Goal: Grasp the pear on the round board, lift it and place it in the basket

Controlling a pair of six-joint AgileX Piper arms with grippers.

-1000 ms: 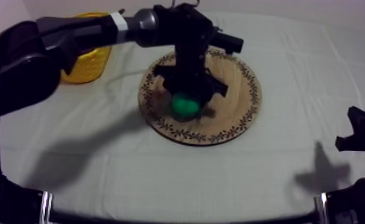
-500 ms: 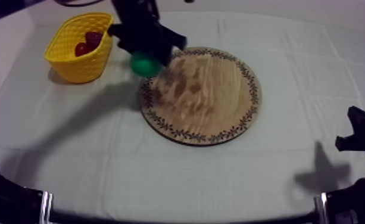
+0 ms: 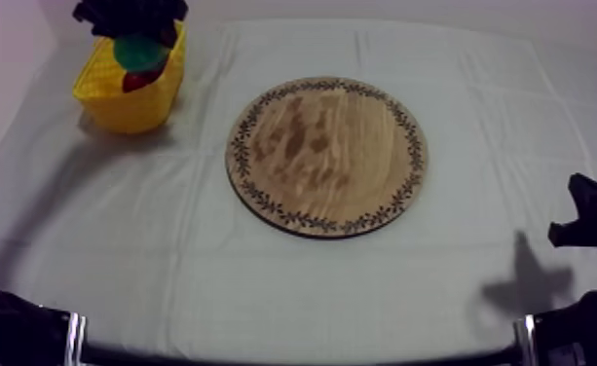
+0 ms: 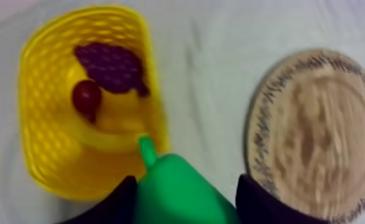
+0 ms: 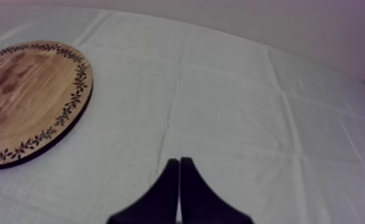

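The pear (image 4: 174, 186) hangs over the yellow basket (image 4: 41, 152), clamped between the two black fingers (image 4: 110, 207) of the left gripper (image 4: 183, 208), one finger on each flank of the green body. Its stalk end points down toward the basket's inside. From the left wrist view it sits above the basket wall nearest the board (image 4: 315, 134) (not yet down among the fruit). From above, the pear shows just under the dark gripper, over the basket's mouth at the far left corner of the table (image 3: 263, 282).

Inside the basket lie a bunch of dark grapes (image 4: 110, 65) against the far wall and a small red fruit (image 4: 86, 96) just beside them; a yellow banana lies curved between these and the near wall, its end by the pear's stalk. The board lies bare in the middle of the cloth (image 5: 250, 107), apart from the basket.

The right gripper (image 5: 180, 170) hovers low over the cloth at the right side, well apart from the board, its fingers pressed together into a narrow wedge with nothing between them.
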